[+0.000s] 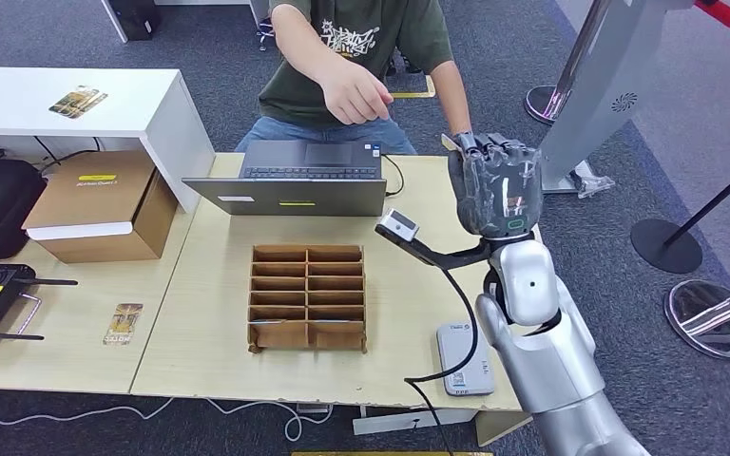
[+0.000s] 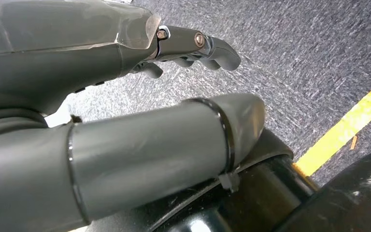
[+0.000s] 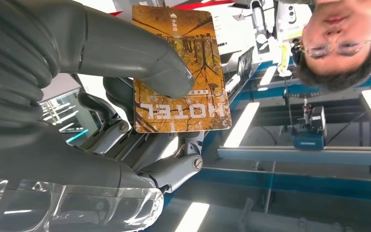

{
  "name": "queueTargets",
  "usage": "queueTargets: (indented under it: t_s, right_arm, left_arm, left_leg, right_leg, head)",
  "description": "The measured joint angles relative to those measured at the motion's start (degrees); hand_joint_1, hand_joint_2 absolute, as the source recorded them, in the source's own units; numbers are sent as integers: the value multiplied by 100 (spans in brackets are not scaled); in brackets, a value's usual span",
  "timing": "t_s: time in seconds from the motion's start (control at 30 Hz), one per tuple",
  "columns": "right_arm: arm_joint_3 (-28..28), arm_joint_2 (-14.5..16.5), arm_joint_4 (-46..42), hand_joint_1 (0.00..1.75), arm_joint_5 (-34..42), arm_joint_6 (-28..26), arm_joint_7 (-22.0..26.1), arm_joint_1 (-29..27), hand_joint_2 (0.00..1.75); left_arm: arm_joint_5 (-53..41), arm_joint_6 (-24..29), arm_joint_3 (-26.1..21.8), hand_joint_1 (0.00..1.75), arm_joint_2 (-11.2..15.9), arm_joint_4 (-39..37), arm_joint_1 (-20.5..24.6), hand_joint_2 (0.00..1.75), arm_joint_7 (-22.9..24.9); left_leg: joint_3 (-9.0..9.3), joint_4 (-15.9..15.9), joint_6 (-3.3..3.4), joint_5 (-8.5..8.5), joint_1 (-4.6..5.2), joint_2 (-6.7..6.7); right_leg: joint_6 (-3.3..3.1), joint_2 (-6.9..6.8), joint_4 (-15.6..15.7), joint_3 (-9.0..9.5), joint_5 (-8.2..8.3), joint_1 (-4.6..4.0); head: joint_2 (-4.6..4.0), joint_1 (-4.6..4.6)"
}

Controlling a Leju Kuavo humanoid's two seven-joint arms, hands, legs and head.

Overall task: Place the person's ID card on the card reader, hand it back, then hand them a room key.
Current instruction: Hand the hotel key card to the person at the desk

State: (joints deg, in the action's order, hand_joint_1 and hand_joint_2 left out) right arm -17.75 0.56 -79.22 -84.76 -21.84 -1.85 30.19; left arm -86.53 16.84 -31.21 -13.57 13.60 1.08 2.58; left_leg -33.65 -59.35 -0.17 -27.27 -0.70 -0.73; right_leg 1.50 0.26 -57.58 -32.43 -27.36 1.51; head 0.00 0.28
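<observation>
— What's on the desk?
— A pale wooden table [image 1: 409, 313] on grey carpet: a laptop [image 1: 295, 180] at upper centre, a cardboard divider tray [image 1: 308, 296] mid-frame, a white card reader [image 1: 463, 358] lower right.

— And the hands?
— The right hand [image 1: 494, 182], raised at centre right toward the person [image 1: 356, 57], pinches the orange hotel room key [image 3: 181, 72] under its thumb. The left hand [image 2: 125, 82] hangs over carpet, fingers loosely apart, empty.

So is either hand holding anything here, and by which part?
The right hand holds a HOTEL card, thumb pressing its face against the fingers behind. The left hand holds nothing.
</observation>
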Motion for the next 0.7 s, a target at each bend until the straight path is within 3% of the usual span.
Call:
queueTargets:
  t_s: [0.7]
  right_arm:
    - [-168,508,1982,175,-15,-21,25,1460,175]
  left_arm:
    - [-126,4,226,0,3,-48,16,0,19]
  left_leg:
    - [0,0,0,0,0,1]
  right_leg:
    - [0,2,-1,-1,1,0]
  head:
    - [0,1]
